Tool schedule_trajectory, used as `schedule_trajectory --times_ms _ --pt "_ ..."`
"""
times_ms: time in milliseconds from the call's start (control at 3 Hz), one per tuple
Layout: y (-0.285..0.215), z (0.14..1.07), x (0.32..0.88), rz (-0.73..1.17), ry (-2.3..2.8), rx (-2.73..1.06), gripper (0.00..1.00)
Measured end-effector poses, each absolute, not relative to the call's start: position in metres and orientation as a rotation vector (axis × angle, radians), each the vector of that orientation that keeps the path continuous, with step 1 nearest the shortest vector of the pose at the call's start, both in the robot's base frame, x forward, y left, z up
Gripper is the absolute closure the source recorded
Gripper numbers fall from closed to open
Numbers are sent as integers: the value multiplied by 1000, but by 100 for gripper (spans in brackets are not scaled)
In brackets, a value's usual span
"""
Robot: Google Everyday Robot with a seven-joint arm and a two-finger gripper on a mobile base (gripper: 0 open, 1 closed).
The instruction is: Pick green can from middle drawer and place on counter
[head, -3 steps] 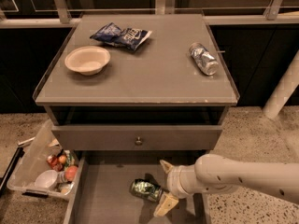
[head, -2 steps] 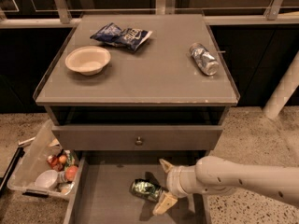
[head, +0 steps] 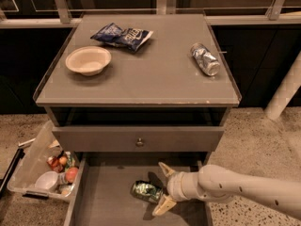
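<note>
The green can (head: 146,191) lies on its side on the floor of the open middle drawer (head: 108,202), near the drawer's middle. My gripper (head: 162,187) reaches in from the right on a pale arm. Its two pale fingers are spread, one behind the can and one in front, at the can's right end. The fingers (head: 164,204) are not closed on the can. The counter (head: 155,76) is the grey cabinet top above.
On the counter are a pale bowl (head: 88,60), a blue chip bag (head: 122,36) and a silver-and-blue can (head: 205,59) lying on its side. A closed drawer front with a round knob (head: 139,141) sits above the open drawer. A clear bin (head: 44,171) with items stands on the floor at left.
The gripper has edged slightly closer around the can's right end. The can has not moved.
</note>
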State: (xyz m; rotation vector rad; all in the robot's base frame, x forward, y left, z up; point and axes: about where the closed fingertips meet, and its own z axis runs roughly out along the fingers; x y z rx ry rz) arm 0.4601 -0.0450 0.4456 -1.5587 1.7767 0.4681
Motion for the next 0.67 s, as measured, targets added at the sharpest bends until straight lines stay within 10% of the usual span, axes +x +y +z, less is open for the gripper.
schedule_trajectory --times_ms 667 --pt "-40 400 468 504 1785 -1548 0"
